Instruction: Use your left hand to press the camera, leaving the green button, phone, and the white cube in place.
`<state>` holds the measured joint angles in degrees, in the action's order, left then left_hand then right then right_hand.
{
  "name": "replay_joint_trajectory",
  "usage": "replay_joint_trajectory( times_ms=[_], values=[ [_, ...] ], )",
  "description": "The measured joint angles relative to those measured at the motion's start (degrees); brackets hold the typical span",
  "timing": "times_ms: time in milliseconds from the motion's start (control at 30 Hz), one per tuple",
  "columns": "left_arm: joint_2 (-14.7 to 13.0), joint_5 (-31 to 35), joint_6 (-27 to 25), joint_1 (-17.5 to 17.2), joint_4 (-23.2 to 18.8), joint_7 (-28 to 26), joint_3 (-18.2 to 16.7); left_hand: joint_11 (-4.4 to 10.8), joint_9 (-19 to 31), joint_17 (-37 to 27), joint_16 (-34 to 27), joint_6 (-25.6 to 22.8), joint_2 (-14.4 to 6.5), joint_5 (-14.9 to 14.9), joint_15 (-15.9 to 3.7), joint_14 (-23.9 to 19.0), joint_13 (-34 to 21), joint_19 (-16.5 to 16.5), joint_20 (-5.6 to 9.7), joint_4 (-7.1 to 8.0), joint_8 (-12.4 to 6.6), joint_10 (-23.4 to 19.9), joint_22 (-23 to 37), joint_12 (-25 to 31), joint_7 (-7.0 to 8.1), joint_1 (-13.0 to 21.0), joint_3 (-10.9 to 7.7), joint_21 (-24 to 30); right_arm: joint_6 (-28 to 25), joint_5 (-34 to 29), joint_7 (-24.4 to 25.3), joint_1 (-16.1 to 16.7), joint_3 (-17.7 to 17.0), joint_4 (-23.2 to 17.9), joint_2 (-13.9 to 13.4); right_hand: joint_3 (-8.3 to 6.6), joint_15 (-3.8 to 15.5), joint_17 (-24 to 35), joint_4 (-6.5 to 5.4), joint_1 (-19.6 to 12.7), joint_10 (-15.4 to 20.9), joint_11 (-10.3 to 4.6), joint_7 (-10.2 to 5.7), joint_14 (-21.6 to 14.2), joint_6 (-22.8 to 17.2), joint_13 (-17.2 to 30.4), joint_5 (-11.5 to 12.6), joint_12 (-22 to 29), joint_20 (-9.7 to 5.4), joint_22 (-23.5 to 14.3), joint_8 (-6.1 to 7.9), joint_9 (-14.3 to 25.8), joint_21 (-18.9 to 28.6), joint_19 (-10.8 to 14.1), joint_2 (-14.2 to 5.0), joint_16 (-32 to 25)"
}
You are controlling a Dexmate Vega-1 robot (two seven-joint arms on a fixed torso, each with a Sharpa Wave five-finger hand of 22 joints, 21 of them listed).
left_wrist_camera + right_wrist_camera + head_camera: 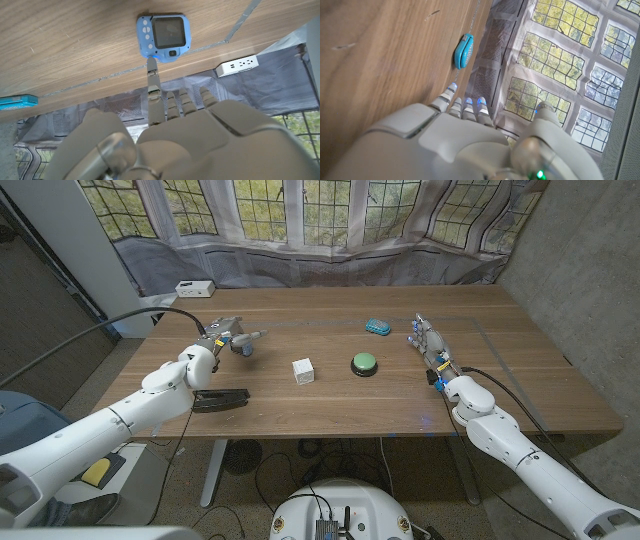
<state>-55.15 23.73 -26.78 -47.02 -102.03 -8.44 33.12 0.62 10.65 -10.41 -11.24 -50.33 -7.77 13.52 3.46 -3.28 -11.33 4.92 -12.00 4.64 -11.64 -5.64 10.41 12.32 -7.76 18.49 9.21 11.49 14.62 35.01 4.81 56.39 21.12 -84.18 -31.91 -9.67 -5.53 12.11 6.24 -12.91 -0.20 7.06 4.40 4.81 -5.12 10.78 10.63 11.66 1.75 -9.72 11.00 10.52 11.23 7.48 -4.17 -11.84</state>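
Left hand [165,135] fingertip above one camera [164,31], right hand [428,340] open, empty.

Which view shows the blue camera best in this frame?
The left wrist view: the camera shows clearly, screen and buttons visible, with a finger of the left hand reaching toward its edge. In the head view it is small, largely behind that hand's fingers. The right wrist view adds nothing about it.

On my table [330,405], counted: one blue camera [164,31], under my left hand's outstretched finger. One white cube [303,370]. One green button [364,363]. One teal phone [378,326]. One black flat object [220,399] near the front edge, kind unclear. One white power strip [194,287] past the far-left corner.
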Motion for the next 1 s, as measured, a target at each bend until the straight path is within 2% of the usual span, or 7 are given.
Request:
replay_joint_trajectory(
  times_ms=[800, 1000],
  values=[
    [-0.17, -1.41, 1.15, -0.46, 0.34, -1.26, -0.83, 0.0, 0.0, 0.0, 0.0, 0.2, 0.0, 0.0, 0.31, -0.31, 0.0, -0.56, -0.05, -0.16, 0.22, 0.0, 0.0, 0.0, 0.2, 0.02, -0.16, 0.0, -0.3, -0.29, 1.19, 0.99, -0.2, -1.6, -0.3, 0.0, 0.01, 0.0, 0.0, 0.0, 0.0, 0.0, 0.0, 0.01, 0.0, 0.0, 0.0, 0.0, 0.0, 0.0, 0.0, 0.0, 0.0, 0.0, 0.0, 0.0],
    [-0.31, -1.58, 1.15, -0.76, 0.1, -1.46, -1.07, 0.0, 0.01, 0.0, 0.0, 1.63, 0.01, 0.0, 0.54, -0.54, 0.01, -0.56, -0.05, -0.16, 0.83, 0.0, 0.0, 0.0, 1.0, 0.62, -0.16, 0.0, -0.37, -0.31, 1.35, 1.29, -0.29, -1.98, -0.47, 0.0, 0.01, 0.0, 0.0, 0.0, 0.0, 0.0, 0.0, 0.01, 0.0, 0.0, 0.0, 0.0, 0.0, 0.0, 0.0, 0.0, 0.0, 0.0, 0.0, 0.0]
  ],
)
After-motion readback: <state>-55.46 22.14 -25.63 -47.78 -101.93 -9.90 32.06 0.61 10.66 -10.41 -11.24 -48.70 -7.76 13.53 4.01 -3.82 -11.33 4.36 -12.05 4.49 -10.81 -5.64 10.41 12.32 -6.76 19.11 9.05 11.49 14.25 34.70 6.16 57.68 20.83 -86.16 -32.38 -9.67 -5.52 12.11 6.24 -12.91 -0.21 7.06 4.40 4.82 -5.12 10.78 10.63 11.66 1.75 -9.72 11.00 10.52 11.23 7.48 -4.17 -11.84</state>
